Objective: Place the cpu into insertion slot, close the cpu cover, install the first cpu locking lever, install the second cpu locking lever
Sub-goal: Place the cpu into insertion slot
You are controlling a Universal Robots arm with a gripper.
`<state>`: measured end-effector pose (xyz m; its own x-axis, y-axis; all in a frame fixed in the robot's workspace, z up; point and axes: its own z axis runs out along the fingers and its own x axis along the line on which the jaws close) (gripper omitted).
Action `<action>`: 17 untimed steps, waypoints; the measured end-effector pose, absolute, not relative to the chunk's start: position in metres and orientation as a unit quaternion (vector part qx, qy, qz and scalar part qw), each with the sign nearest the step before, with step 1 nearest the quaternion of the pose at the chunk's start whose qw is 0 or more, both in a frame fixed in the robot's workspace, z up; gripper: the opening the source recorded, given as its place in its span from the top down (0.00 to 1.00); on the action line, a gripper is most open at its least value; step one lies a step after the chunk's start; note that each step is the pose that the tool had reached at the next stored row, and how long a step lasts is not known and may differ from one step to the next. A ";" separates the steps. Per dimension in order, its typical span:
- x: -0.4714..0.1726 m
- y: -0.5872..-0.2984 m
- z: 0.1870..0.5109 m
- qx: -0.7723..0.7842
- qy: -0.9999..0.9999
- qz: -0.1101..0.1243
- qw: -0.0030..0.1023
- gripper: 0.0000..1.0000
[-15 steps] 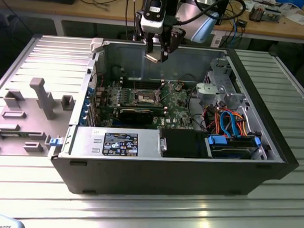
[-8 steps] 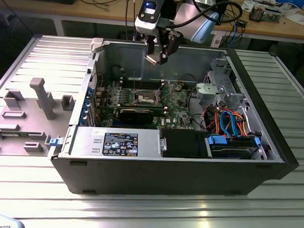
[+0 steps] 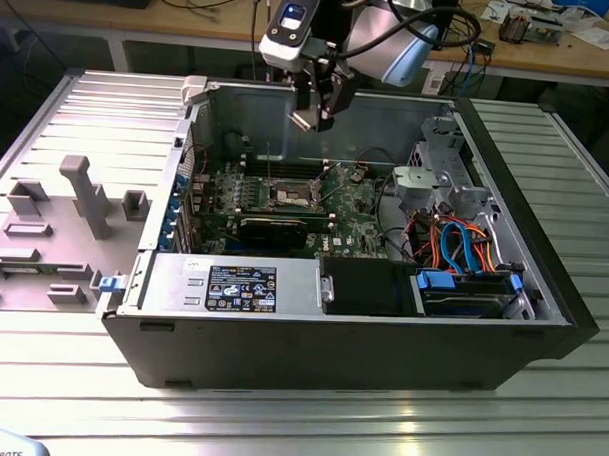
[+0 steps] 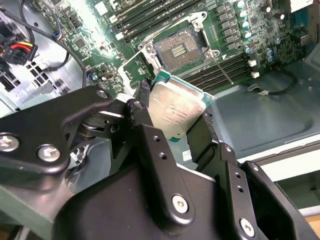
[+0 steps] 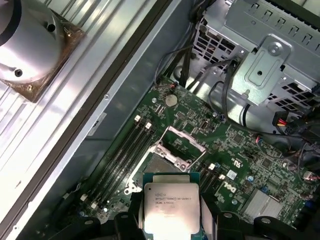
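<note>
Hand [image 3: 316, 116] clamped on the small flat square silvery-grey-topped cpu [image 5: 169, 207]; black fingers [image 4: 142, 117] grip two opposite edges. Cpu is held in the air above the green motherboard [image 5: 240, 165], well apart from the square dark-framed insertion slot [image 4: 177, 50], which lies uncovered.

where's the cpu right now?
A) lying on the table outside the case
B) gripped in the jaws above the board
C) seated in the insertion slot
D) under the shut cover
B: in the second wrist view the gripper has its jaws shut on the cpu, with the insertion slot bare beyond it.
</note>
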<state>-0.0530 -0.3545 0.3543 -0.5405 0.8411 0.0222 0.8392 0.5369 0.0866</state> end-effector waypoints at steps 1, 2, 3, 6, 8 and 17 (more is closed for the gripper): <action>-0.053 -0.354 0.354 0.487 0.872 0.043 0.011 0.46; -0.054 -0.354 0.353 0.493 0.869 0.043 0.012 0.46; -0.054 -0.354 0.353 0.499 0.865 0.043 0.012 0.46; -0.055 -0.354 0.352 0.520 0.853 0.043 0.013 0.46; -0.060 -0.354 0.351 0.522 0.852 0.043 0.013 0.46; -0.068 -0.354 0.343 0.578 0.815 0.035 0.005 0.46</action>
